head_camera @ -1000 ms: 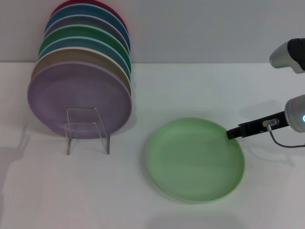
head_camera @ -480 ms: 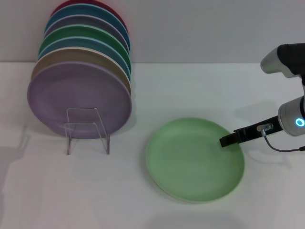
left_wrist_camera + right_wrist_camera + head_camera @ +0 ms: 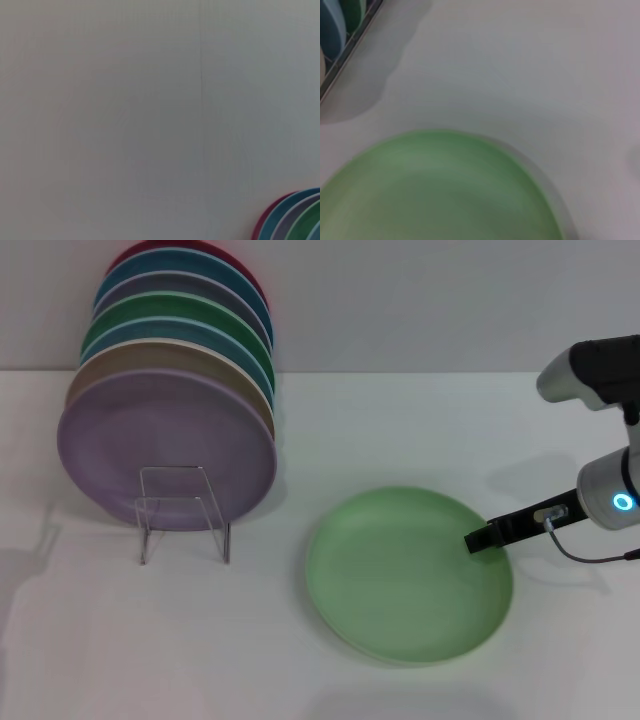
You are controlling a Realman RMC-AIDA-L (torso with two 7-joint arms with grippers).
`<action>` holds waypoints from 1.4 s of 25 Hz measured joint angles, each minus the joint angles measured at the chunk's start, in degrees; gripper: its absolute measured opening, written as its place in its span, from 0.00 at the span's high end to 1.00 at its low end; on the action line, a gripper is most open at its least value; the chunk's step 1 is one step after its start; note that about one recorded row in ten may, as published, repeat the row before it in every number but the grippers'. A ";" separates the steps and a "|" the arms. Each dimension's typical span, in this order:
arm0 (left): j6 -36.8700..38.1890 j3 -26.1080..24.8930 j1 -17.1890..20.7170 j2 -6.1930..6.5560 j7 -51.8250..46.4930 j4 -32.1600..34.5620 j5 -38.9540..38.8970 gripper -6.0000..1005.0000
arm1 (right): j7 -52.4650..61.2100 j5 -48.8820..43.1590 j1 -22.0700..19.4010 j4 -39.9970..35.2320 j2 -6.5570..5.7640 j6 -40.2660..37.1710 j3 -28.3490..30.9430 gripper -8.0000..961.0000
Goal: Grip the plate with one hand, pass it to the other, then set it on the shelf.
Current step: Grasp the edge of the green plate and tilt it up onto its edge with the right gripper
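The pale mint-green plate lies flat on the white table, right of centre in the head view. My right gripper reaches in from the right, and its black tip sits at the plate's right rim, low over it. The right wrist view shows the plate close below, filling the lower part of the picture. The shelf, a small metal wire rack, stands at the left with several coloured plates leaning in it, a lilac-purple plate foremost. My left gripper is out of view.
Stacked plates on the rack lean back toward the wall. The left wrist view shows a bare wall and the plate edges in one corner. White table surrounds the plate.
My right gripper has come down a little at the plate's right rim. The plate and the rack have not moved.
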 joint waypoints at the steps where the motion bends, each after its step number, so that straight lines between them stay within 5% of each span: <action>1: 0.00 0.00 0.00 0.00 0.00 0.06 0.01 0.22 | 0.01 0.00 0.06 -0.21 0.01 -0.32 -0.37 0.50; 9: -0.12 0.00 0.00 0.00 0.00 0.21 0.06 0.22 | 0.08 0.18 0.19 -0.41 0.16 -1.55 -1.88 0.76; 20: -0.18 0.00 -0.31 -0.07 0.00 0.05 0.05 0.23 | 0.17 0.27 -0.31 0.64 0.20 -1.61 -2.90 0.95; 35: 0.74 0.13 0.13 -0.15 0.00 -0.44 0.05 0.23 | -0.42 1.62 -3.63 8.79 0.19 -1.25 -2.55 0.97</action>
